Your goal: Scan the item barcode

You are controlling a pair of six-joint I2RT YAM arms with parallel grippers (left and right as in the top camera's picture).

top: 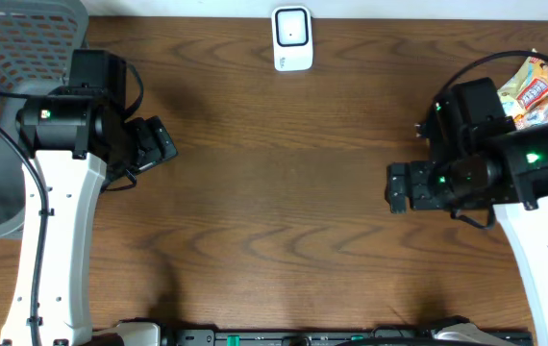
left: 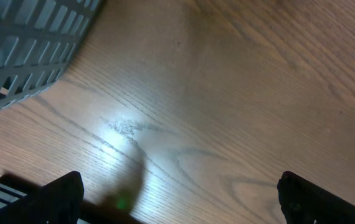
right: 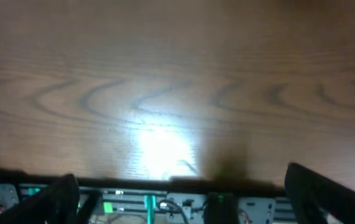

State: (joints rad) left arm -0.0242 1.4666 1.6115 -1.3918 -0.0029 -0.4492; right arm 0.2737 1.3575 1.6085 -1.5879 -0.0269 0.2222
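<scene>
A white barcode scanner (top: 291,38) stands at the table's far edge, in the middle. Colourful snack packets (top: 534,88) lie at the far right, partly hidden behind my right arm; no barcode shows on them. My left gripper (top: 163,144) hangs open over bare wood left of centre, and the left wrist view shows nothing in the gap of that gripper (left: 177,199). Right of centre, my right gripper (top: 396,188) is open too, pointing down. The right wrist view has that gripper (right: 184,196) empty above the table's front edge.
A grey slatted basket (top: 5,58) fills the far left corner; its wall (left: 22,50) shows in the left wrist view. A black rail with electronics (right: 165,205) runs along the front edge of the brown wooden table (top: 284,173).
</scene>
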